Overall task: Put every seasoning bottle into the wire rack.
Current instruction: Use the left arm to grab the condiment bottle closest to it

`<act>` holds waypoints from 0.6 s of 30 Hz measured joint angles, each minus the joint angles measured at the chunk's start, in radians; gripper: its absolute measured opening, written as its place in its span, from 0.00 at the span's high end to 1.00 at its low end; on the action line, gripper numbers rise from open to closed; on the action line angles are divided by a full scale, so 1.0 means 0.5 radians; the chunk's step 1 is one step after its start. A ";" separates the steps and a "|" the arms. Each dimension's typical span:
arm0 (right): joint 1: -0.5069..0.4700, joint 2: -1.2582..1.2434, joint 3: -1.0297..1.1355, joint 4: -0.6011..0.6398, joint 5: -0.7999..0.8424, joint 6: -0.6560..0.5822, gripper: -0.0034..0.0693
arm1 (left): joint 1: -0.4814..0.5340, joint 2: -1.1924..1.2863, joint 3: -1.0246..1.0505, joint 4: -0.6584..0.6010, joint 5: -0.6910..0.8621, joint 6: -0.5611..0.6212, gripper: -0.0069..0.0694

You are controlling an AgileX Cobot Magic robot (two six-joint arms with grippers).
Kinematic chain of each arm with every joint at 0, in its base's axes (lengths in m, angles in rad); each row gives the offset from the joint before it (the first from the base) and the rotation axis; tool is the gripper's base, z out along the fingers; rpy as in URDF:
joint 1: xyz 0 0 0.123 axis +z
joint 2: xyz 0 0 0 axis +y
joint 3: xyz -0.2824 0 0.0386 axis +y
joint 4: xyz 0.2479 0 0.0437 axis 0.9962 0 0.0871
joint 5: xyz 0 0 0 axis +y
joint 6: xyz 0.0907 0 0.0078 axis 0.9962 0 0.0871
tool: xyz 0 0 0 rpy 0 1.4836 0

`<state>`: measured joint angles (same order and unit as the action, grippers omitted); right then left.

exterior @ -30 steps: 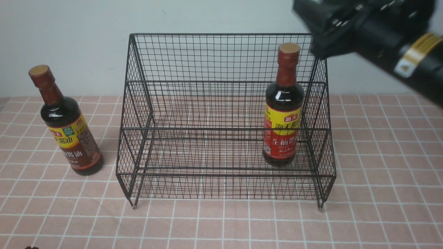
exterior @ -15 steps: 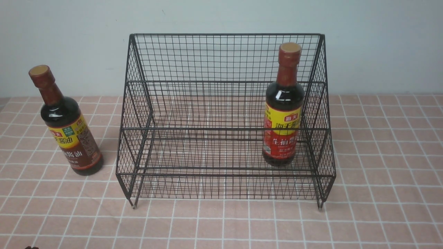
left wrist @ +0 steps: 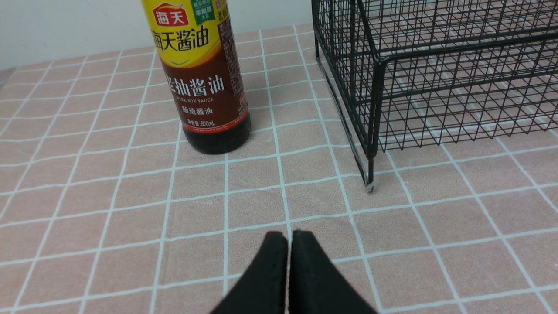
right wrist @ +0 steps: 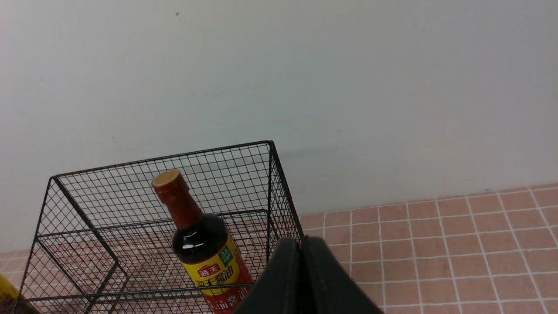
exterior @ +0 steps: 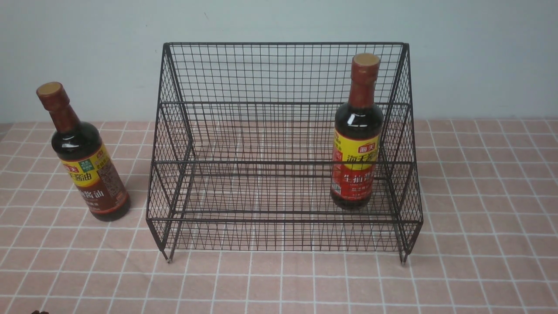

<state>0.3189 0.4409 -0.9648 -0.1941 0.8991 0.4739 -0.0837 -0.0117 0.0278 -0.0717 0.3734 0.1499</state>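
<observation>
The pink checked desk (exterior: 479,261) carries the black wire rack (exterior: 283,162) at its middle, close to the far wall. The red-label soy sauce bottle (exterior: 355,148) stands upright inside the rack at its right end. The brown-label soy sauce bottle (exterior: 87,161) stands on the desk left of the rack, apart from it. The left fingers (left wrist: 270,270) are pressed together, empty, on that bottle's near side. The right fingers (right wrist: 283,274) are likewise closed on nothing.

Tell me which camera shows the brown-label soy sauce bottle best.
The front view: the brown-label bottle stands whole, cap to base, left of the wire rack. The left wrist view shows its label and base close, neck cut off. The right wrist view catches at most a yellow sliver.
</observation>
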 joint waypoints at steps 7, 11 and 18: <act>0.000 0.000 0.000 0.289 -0.163 -0.444 0.97 | 0.000 0.000 0.000 0.000 0.000 0.000 0.92; 0.000 0.000 0.028 0.613 -0.390 -0.895 0.97 | 0.000 0.000 0.000 0.000 0.000 0.000 0.92; 0.000 0.000 0.140 0.966 -0.650 -1.286 0.97 | 0.000 0.000 0.000 0.000 0.000 0.000 0.92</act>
<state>0.3189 0.4409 -0.8950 0.2887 0.5741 -0.1690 -0.0837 -0.0117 0.0278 -0.0717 0.3734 0.1499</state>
